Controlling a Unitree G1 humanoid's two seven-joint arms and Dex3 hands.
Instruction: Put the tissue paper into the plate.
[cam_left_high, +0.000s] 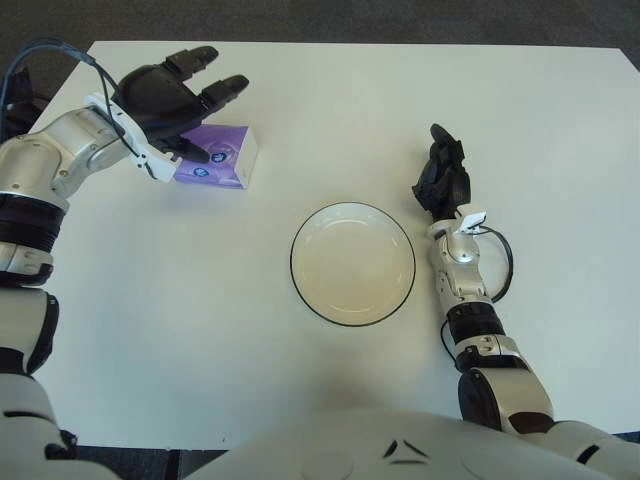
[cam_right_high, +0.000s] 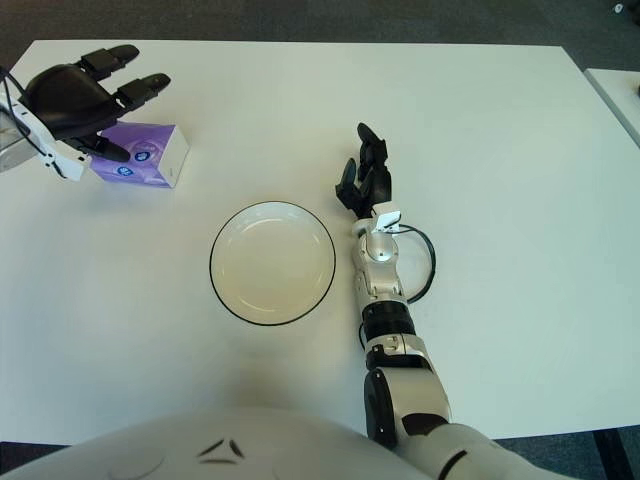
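A purple tissue pack (cam_left_high: 216, 157) is overhung by the left hand (cam_left_high: 165, 98), fingers (cam_left_high: 222, 92) spread, nothing gripped; the right hand (cam_left_high: 441, 172) is seen right of the plate (cam_left_high: 352, 263).

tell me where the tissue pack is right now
The tissue pack sits at the table's far left, partly under the open left hand, left of and beyond the empty plate.

On the flat white table (cam_left_high: 330, 110), the round dark-rimmed white plate (cam_left_high: 353, 262) sits near the middle, the purple tissue paper pack (cam_left_high: 222, 160) lies behind and left of it under the left hand (cam_left_high: 172, 100), and the right hand (cam_left_high: 443, 175) shows just right of the plate.
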